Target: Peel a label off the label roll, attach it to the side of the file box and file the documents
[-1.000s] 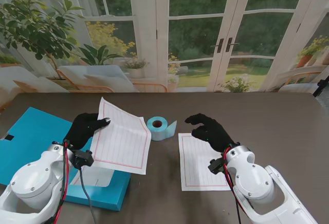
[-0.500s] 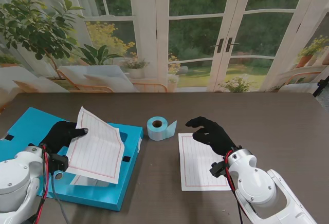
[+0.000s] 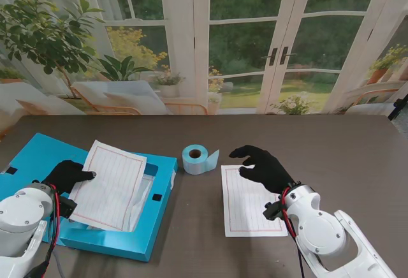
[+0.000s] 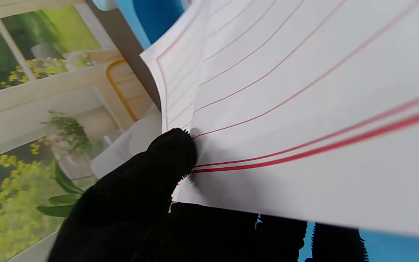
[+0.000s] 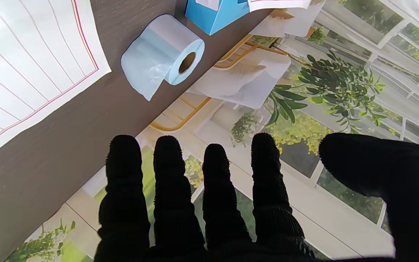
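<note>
Sheet [image 3: 108, 185] lower over file box [image 3: 156, 217]

The table [image 3: 319, 138] is dark brown with a faint wood grain. The file box [image 3: 38, 163] is bright turquoise blue, with a small black mark on its farther left part and another on its right wall. The sheet held over it [image 3: 108, 185] is white, ruled with thin pinkish-red lines inside a red double border. The second sheet [image 3: 245, 211] on the table carries the same white ground, pinkish-red rules and red frame. The label roll [image 3: 195, 157] is pale blue with a brown core. Both hands, left [image 3: 67, 175] and right [image 3: 262, 168], wear black knitted gloves with a nubbly texture on the fingers [image 5: 264, 171]. The arms [image 3: 319, 230] are glossy white, with red and black cables at the wrists.
</note>
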Controlling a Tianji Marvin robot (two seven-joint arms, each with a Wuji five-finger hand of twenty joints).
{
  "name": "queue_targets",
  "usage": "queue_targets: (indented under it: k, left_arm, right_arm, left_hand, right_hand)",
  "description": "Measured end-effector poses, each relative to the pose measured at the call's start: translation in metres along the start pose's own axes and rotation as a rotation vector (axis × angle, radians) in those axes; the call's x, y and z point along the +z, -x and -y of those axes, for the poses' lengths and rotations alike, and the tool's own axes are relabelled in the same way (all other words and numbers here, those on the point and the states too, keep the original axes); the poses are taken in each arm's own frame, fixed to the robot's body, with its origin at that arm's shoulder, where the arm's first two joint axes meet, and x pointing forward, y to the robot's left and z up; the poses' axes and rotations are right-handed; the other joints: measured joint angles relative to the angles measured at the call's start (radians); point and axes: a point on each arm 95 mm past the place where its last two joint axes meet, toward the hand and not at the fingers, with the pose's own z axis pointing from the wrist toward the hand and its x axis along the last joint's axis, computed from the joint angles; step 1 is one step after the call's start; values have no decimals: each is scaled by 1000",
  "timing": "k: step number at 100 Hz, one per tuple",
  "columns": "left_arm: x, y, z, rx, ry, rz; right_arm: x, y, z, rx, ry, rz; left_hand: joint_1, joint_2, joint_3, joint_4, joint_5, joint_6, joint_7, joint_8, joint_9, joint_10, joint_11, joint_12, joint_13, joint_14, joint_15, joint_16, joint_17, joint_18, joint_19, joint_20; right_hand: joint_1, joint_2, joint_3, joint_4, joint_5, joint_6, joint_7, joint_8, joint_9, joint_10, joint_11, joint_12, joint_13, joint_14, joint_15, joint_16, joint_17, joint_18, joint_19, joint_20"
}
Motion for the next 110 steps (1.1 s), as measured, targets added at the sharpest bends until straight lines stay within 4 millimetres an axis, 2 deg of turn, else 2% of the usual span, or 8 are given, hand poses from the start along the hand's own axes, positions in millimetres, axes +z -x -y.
queue_targets:
  k: [8,27,38,72,106,110]
  left_arm:
    - [5,2,0,28,5,24]
    - [12,1,-8,55,31,28]
    - [14,-1,-14,73,56,27]
    - [16,-3,-34,117,158,72]
    - [10,2,-34,249,190,174]
    - [8,2,-33,269,192,182]
  right_arm:
    - [0,2,0,5,1,1]
    - [-1,7,-1,17,3,12]
    - [-1,10,-1,21,4,17]
    - [-1,18,1,39,3,31]
    - [-2,21,2,46,0,39]
    - [-2,21,2,46,0,40]
  left_hand:
    - [1,2,-32,0,-6,-10,-13,-21,-15,0,-19,-13,-18,0,-9,-11,-13,-10,-3,-9]
    - [38,56,-114,0,-11,-22,-61,-63,-52,-1,-51,-41,-28,-3,-26,-27,-25,-23,-11,-26]
    - [51,56,-139,0,-11,-24,-78,-77,-53,-1,-58,-44,-43,-4,-32,-30,-36,-31,-14,-30]
    - [52,67,-146,0,-11,-24,-88,-87,-53,-2,-68,-66,-43,-6,-41,-43,-38,-34,-14,-42]
    - [42,68,-148,-1,-22,-23,-88,-87,-64,-8,-70,-71,-43,-15,-46,-52,-38,-46,-15,-53]
    - [42,68,-148,-1,-22,-23,-88,-87,-64,-10,-70,-72,-43,-16,-46,-52,-38,-48,-15,-53]
  right_hand:
    - [0,0,0,0,0,0,0,1,10,0,-1,0,0,0,0,0,0,0,0,0]
    - [0,0,0,0,0,0,-1,1,10,0,-3,0,0,0,0,0,0,0,0,0]
    - [0,0,0,0,0,0,-1,2,10,0,-3,0,0,0,0,0,0,0,-1,0]
    - [0,0,0,0,0,0,-1,2,10,0,-3,0,0,0,0,0,0,0,-4,15]
    - [1,0,0,0,0,1,-1,2,10,0,-3,0,0,0,0,0,0,0,-12,16]
    - [2,23,-1,0,0,1,-1,2,10,0,-3,0,0,0,0,0,0,0,-12,16]
